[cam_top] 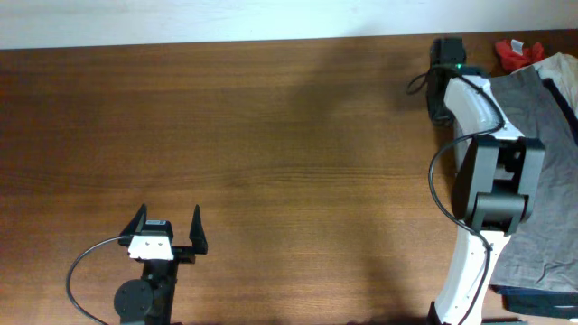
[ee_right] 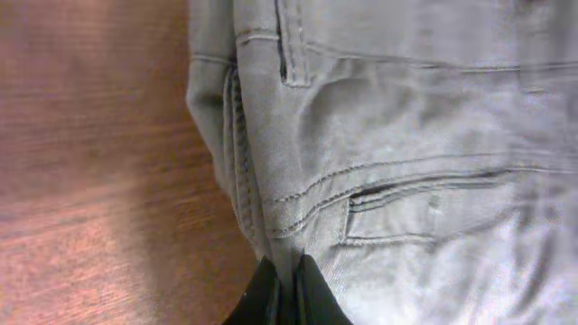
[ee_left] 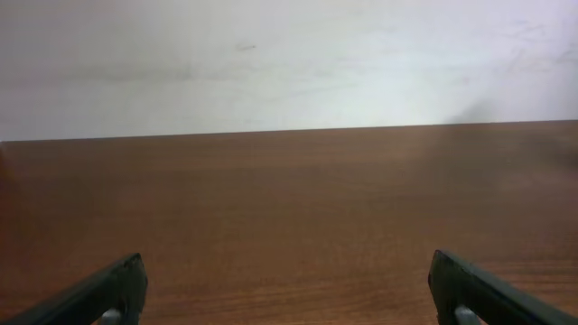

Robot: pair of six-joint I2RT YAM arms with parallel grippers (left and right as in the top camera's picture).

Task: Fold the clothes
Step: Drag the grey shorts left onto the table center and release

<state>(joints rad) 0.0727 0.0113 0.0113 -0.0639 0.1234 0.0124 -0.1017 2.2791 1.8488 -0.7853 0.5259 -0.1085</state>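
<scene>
The grey shorts (cam_top: 533,171) lie wrinkled at the table's right edge in the overhead view, partly under my right arm. In the right wrist view the shorts (ee_right: 397,135) fill most of the frame, showing the waistband and a slit back pocket. My right gripper (ee_right: 287,284) is shut on a pinched fold of the shorts near the waistband edge. A dark navy garment (cam_top: 535,302) peeks out below the shorts at the bottom right. My left gripper (cam_top: 168,227) is open and empty above bare wood at the lower left, its fingertips (ee_left: 287,289) wide apart.
A red item (cam_top: 517,52) lies at the far right back edge near the right arm's gripper. A pale cloth (cam_top: 562,68) sits at the top right corner. The brown wooden table (cam_top: 271,153) spans the view, with a white wall (ee_left: 289,63) behind it.
</scene>
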